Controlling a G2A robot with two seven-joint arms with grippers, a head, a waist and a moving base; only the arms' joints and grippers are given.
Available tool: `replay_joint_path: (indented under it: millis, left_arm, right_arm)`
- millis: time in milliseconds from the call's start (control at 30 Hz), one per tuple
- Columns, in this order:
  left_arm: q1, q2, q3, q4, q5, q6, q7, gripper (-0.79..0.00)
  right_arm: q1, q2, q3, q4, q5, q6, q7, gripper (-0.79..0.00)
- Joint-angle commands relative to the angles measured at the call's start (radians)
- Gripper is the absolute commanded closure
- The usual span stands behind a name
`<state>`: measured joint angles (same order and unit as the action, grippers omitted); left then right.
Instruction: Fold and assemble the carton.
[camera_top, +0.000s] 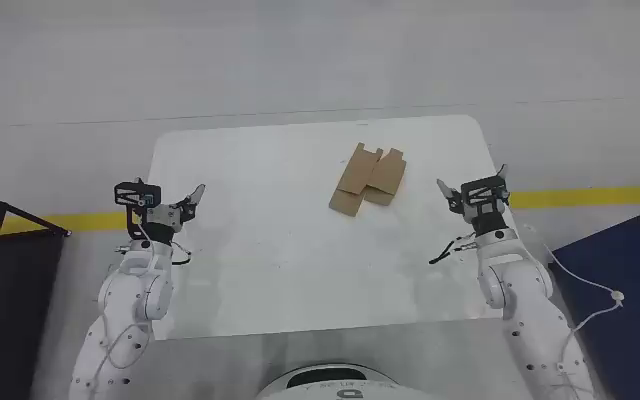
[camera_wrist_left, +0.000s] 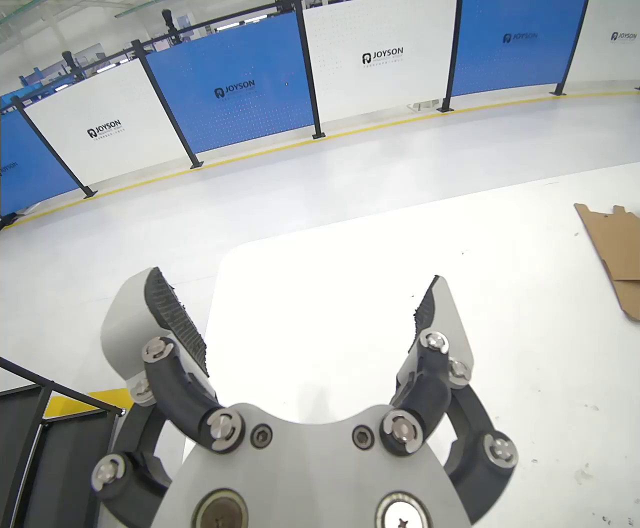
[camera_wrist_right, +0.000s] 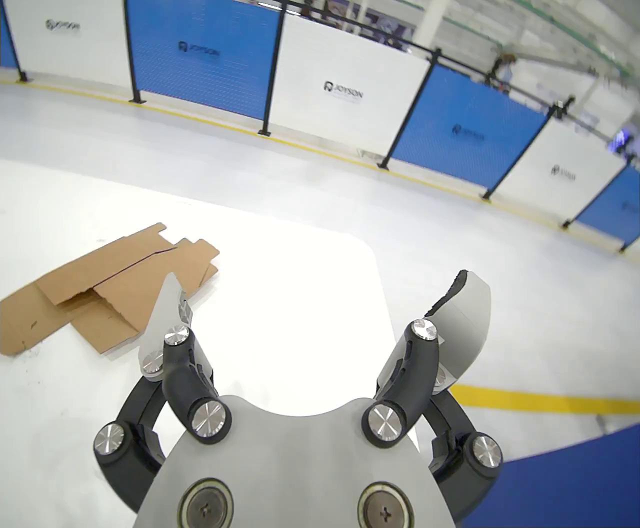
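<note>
on the white bench (camera_top: 250, 280) the carton (camera_top: 366, 178) lies flat, toward the far right. your left end effector (camera_wrist_left: 295, 277) and right end effector (camera_wrist_right: 320, 277) both hang released, well apart from it. folding hasn't begun; you likely reach in first.

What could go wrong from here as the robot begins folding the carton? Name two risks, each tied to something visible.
The carton lies flat on the table, so the open jaws may slide over it instead of catching an edge. It lies nearer the right arm and the far edge; a one-sided push could skid it off.
</note>
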<state>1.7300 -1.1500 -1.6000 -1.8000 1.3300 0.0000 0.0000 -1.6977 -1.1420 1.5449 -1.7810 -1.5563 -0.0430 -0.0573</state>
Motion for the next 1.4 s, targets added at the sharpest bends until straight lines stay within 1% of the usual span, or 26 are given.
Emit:
replay_joint_path:
  millis: [0, 67, 133, 400, 500, 533, 567, 633, 667, 700, 767, 833, 867, 1033, 1100, 1133, 1200, 1267, 1367]
  left_arm:
    - [0.0, 0.0, 0.0, 0.0, 0.0, 0.0, 0.0, -0.785]
    - [0.0, 0.0, 0.0, 0.0, 0.0, 0.0, 0.0, -0.785]
    - [0.0, 0.0, 0.0, 0.0, 0.0, 0.0, 0.0, -0.785]
    - [0.0, 0.0, 0.0, 0.0, 0.0, 0.0, 0.0, -0.785]
    - [0.0, 0.0, 0.0, 0.0, 0.0, 0.0, 0.0, -0.785]
    - [0.0, 0.0, 0.0, 0.0, 0.0, 0.0, 0.0, -0.785]
    - [0.0, 0.0, 0.0, 0.0, 0.0, 0.0, 0.0, -0.785]
    - [0.0, 0.0, 0.0, 0.0, 0.0, 0.0, 0.0, -0.785]
    - [0.0, 0.0, 0.0, 0.0, 0.0, 0.0, 0.0, -0.785]
    - [0.0, 0.0, 0.0, 0.0, 0.0, 0.0, 0.0, -0.785]
    - [0.0, 0.0, 0.0, 0.0, 0.0, 0.0, 0.0, -0.785]
    - [0.0, 0.0, 0.0, 0.0, 0.0, 0.0, 0.0, -0.785]
    - [0.0, 0.0, 0.0, 0.0, 0.0, 0.0, 0.0, -0.785]
    - [0.0, 0.0, 0.0, 0.0, 0.0, 0.0, 0.0, -0.785]
    - [0.0, 0.0, 0.0, 0.0, 0.0, 0.0, 0.0, -0.785]
    - [0.0, 0.0, 0.0, 0.0, 0.0, 0.0, 0.0, -0.785]
    - [0.0, 0.0, 0.0, 0.0, 0.0, 0.0, 0.0, -0.785]
    - [0.0, 0.0, 0.0, 0.0, 0.0, 0.0, 0.0, -0.785]
    - [0.0, 0.0, 0.0, 0.0, 0.0, 0.0, 0.0, -0.785]
  right_arm:
    - [0.028, 0.002, -0.015, 0.02, -0.071, -0.051, 0.0, -0.785]
    - [0.057, 0.001, -0.034, 0.042, -0.072, -0.088, 0.021, -0.785]
    - [0.077, 0.0, -0.043, 0.053, -0.078, -0.102, 0.047, -0.785]
    - [0.077, 0.0, -0.043, 0.053, -0.078, -0.102, 0.047, -0.785]
    - [0.092, 0.006, -0.101, 0.056, -0.19, -0.223, 0.038, -0.785]
    - [0.096, 0.009, -0.104, 0.059, -0.181, -0.275, 0.019, -0.785]
    - [0.101, 0.013, -0.091, 0.06, -0.199, -0.313, 0.014, -0.686]
    - [0.105, 0.023, -0.075, 0.055, -0.242, -0.395, 0.006, -0.431]
    - [0.109, 0.028, -0.068, 0.05, -0.27, -0.431, 0.006, -0.357]
    - [0.111, 0.032, -0.064, 0.046, -0.296, -0.464, 0.009, -0.336]
    - [0.123, 0.041, -0.067, 0.036, -0.359, -0.54, 0.011, -0.326]
    - [0.14, 0.048, -0.079, 0.043, -0.426, -0.595, 0.001, -0.256]
    - [0.154, 0.051, -0.09, 0.057, -0.463, -0.609, 0.003, -0.234]
    - [0.236, 0.052, -0.164, 0.142, -0.585, -0.607, 0.009, -0.209]
    - [0.258, 0.052, -0.194, 0.164, -0.661, -0.564, 0.025, -0.243]
    - [0.265, 0.051, -0.211, 0.173, -0.675, -0.554, 0.016, -0.246]
    - [0.28, 0.051, -0.232, 0.19, -0.698, -0.549, -0.007, -0.289]
    - [0.295, 0.052, -0.257, 0.204, -0.761, -0.542, 0.006, -0.299]
    - [0.32, 0.051, -0.289, 0.231, -0.8, -0.543, 0.0, -0.326]
